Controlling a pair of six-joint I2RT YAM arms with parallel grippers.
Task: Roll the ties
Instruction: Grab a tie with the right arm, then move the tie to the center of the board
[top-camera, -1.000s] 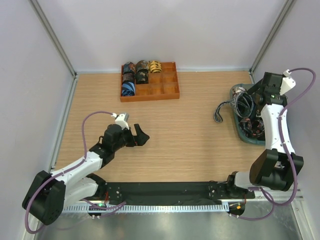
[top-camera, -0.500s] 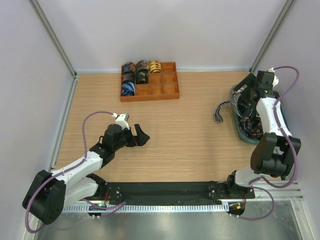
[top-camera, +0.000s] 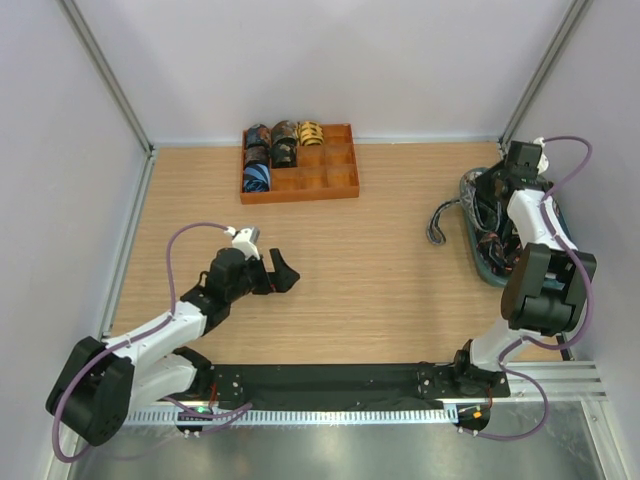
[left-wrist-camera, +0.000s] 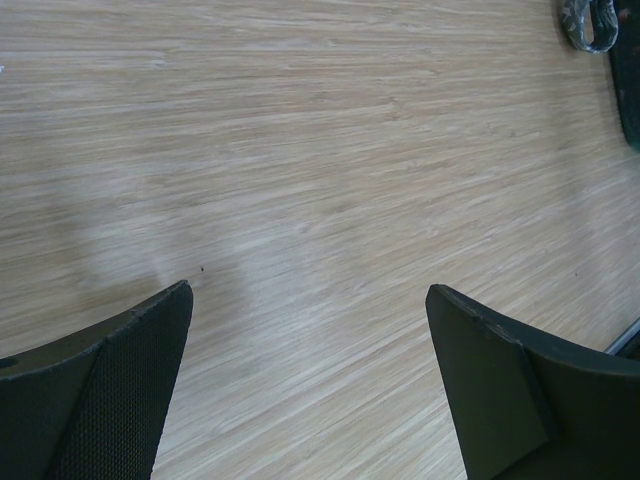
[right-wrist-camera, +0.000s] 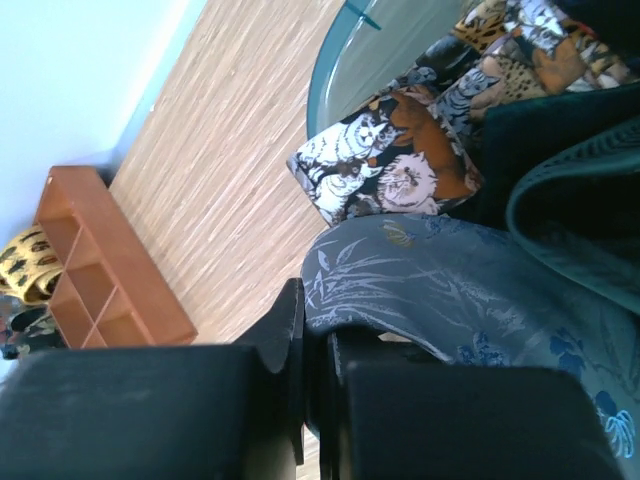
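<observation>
Wooden table inside white walls, orange tray at the far edge, bin at the far right. Six rolled ties sit in the tray's left compartments and the other compartments look free, so by my read the task is partway done. Loose ties are heaped in the bin, with one end hanging over its rim onto the table. My right gripper is down in the bin with its fingers pressed together, and the edge of the grey-blue tie comes out right at the tips, so I judge it is pinching that tie by its edge; how deep the bite goes is hidden. That tie lies on top of the heap, which is probably why it is the one taken. A cat-print tie lies just beside it, partly tucked under, and could drag along when I lift. My left gripper hangs over bare table near the middle-left, well apart from the bin, fingers spread wide and holding nothing; I think it is parked there to catch and pin the tie once it is laid flat for rolling. Next move as I see it: pull the grey-blue tie clear of the heap without snagging the others
</observation>
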